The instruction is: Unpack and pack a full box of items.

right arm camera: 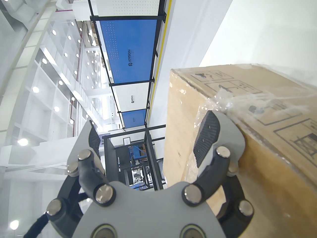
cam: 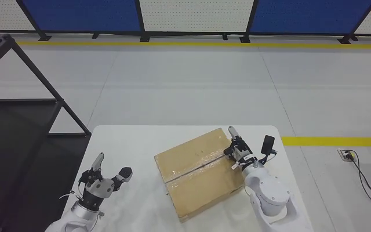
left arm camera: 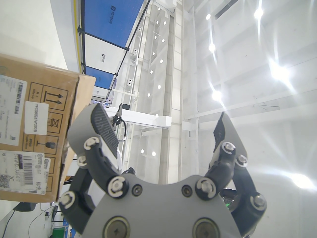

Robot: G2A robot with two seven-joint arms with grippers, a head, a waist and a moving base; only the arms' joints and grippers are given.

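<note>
- Top view: a brown cardboard box (cam: pixel 200 174) sits shut on the white table (cam: pixel 127 139), turned at an angle to the table's edges and lying right of the middle.
- Clear tape (cam: pixel 194 169) runs along the seam where the top flaps meet and wraps down over the box's end, where it is wrinkled and loose at the corner.
- Left wrist view: one side of the box carries white stickers (left arm camera: pixel 11 110) with barcodes, and black handling symbols are printed in squares beside them.
- Right gripper (cam: pixel 250 139) stands at the box's right end with its jaws spread wide and nothing between them.
- One of its fingers (right arm camera: pixel 206 137) lies against the taped upper edge of the box, its ribbed pad facing away from the cardboard. The other finger stands off to the side, apart from the box.
- Left gripper (cam: pixel 112 166) hovers over the table's left part, near the left edge. Its jaws are also spread and empty.
- A strip of bare table separates the left gripper from the box's left side, so the two are apart.
</note>
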